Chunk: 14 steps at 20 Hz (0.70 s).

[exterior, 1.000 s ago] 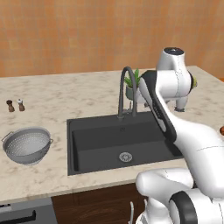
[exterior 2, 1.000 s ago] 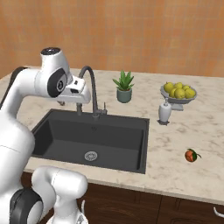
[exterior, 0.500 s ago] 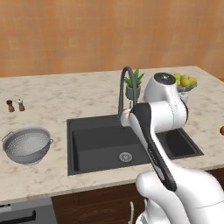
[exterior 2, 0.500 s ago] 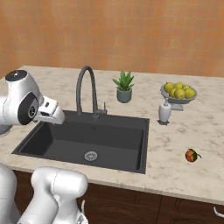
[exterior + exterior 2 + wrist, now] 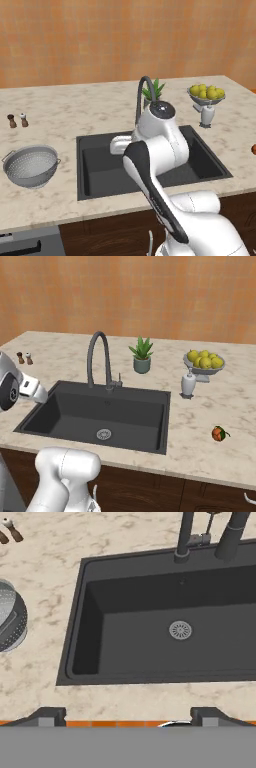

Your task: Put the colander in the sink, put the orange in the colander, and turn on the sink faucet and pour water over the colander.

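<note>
Since the earlier frames we note the arm has swung from the sink's right side across the basin toward its left side; the colander, orange and fruit bowl have not shifted.

Landmark: the sink (image 5: 95,165), dark basin with a round silver drain (image 5: 180,630).

Claw (image 5: 127,714): in the hand view the two dark fingertips (image 5: 47,716) rise at the bottom, set far apart, so we read it as wide, holding nothing. It hangs over the counter (image 5: 125,699) just in front of the sink's front edge, looking down into the basin.

Colander (image 5: 31,165): upright on the counter just left of the sink, apart from its rim. In the hand view it sits at the far left edge (image 5: 10,619), well to the left of the claw and not touching it.

Orange (image 5: 218,433): on the counter right of the sink, well apart from both colander and claw.

Faucet (image 5: 97,358): behind the sink at its back edge, spout arched toward the basin.

Also behind or right of the sink: potted plant (image 5: 142,355), white dispenser bottle (image 5: 188,383), bowl of yellow fruit (image 5: 203,362). Two small shakers (image 5: 16,120) stand behind the colander, left of the sink.

We can read no brands, labels or writing.
</note>
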### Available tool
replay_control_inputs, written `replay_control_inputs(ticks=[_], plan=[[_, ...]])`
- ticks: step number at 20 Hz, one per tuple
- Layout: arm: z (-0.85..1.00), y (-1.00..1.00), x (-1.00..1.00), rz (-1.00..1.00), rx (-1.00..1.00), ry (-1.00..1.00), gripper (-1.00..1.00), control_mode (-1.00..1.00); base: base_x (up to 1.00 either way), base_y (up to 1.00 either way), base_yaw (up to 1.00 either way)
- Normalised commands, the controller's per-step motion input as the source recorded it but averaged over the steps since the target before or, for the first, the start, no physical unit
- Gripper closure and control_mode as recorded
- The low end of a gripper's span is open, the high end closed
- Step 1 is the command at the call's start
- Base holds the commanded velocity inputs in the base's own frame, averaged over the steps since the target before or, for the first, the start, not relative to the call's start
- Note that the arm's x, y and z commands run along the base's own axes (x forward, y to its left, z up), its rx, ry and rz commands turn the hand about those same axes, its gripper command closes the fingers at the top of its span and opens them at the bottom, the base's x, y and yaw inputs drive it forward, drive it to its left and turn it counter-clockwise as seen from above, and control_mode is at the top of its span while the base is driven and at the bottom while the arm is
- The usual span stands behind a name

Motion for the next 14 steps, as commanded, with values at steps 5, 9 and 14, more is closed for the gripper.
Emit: replay_control_inputs(ticks=[5, 9, 14], plan=[[0.00, 0.80, 0.27, 0.10, 0.00, 0.05, -1.00, -1.00, 0.00, 0.00, 0.00], [0.00, 0.64, 0.50, 0.12, 0.03, 0.04, -1.00, -1.00, 0.00, 0.00, 0.00], [0.00, 0.62, 0.60, 0.06, 0.00, 0.07, -1.00, -1.00, 0.00, 0.00, 0.00]])
